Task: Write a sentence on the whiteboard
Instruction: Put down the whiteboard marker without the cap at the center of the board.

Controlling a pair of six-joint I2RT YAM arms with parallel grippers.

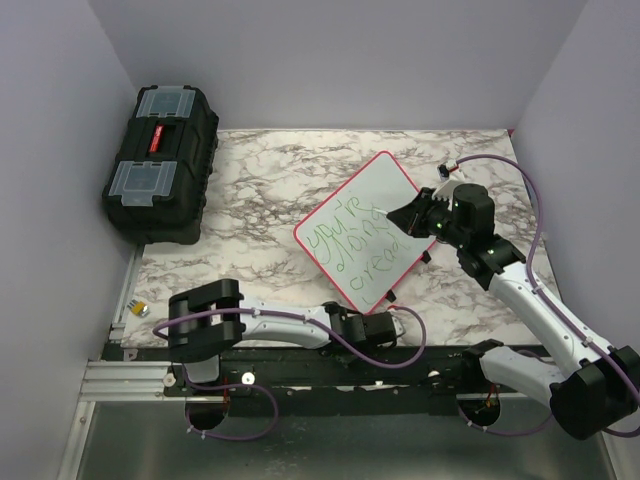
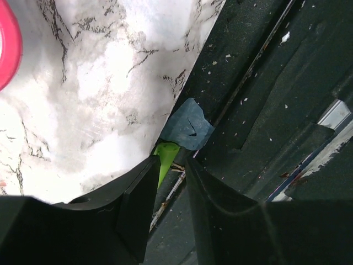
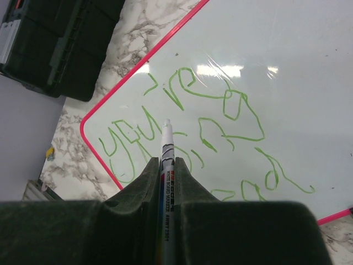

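The whiteboard lies tilted on the marble table, white with a pink frame. The sentence is green handwriting in three lines across it. My right gripper hovers over the board's right side, shut on a white marker. In the right wrist view the marker tip points at the board beside the lettering; I cannot tell whether it touches. My left gripper rests low at the table's front edge, just below the board's near corner. Its jaws stand slightly apart with a green piece between them.
A black toolbox with clear lid compartments stands at the far left, also in the right wrist view. A small yellow object lies near the front left edge. Blue tape and a green piece sit at the table's edge.
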